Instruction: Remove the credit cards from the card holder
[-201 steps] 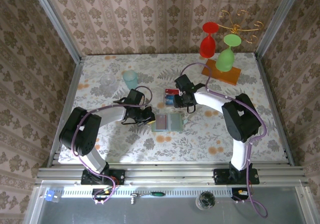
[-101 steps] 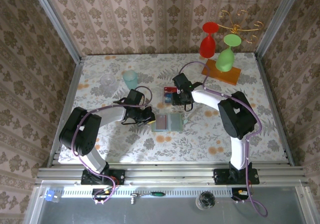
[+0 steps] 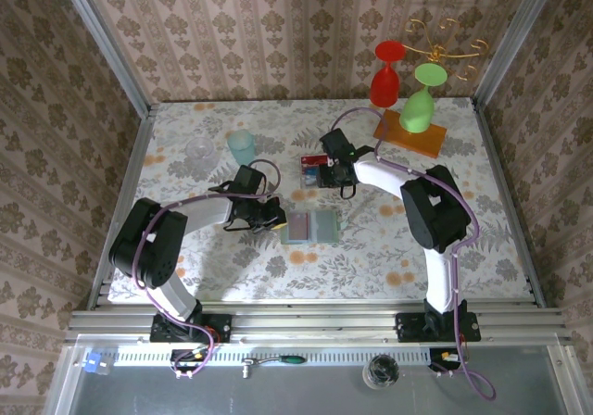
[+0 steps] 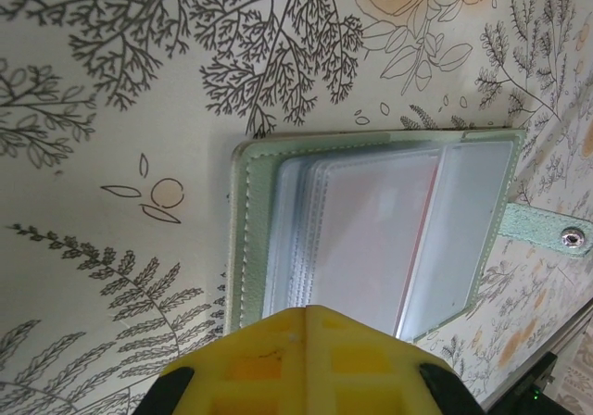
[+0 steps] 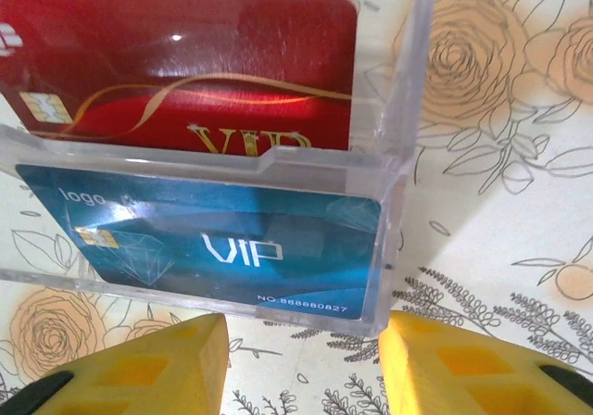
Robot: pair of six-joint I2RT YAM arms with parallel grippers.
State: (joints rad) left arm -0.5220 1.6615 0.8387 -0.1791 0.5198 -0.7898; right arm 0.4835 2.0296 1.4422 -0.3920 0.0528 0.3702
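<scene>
Holder [image 3: 311,227]: open, left edge pressed by shut left pincer [image 3: 275,216]. Beyond it, box [image 5: 398,109]: red card [image 5: 185,72], blue card [image 5: 213,239] deposited; right pincer [image 5: 301,341] half-open, empty. Next, likely: remaining sleeves are searched.

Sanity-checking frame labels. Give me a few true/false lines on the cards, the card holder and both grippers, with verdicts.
1. The red card and the blue card lie in the clear box. True.
2. The card holder is folded shut. False: it lies open on the table, its clear sleeves showing.
3. The right gripper is shut on the blue card. False: it is open and empty, its jaws apart at the near side of the clear box.
4. The left gripper is shut. True.
</scene>
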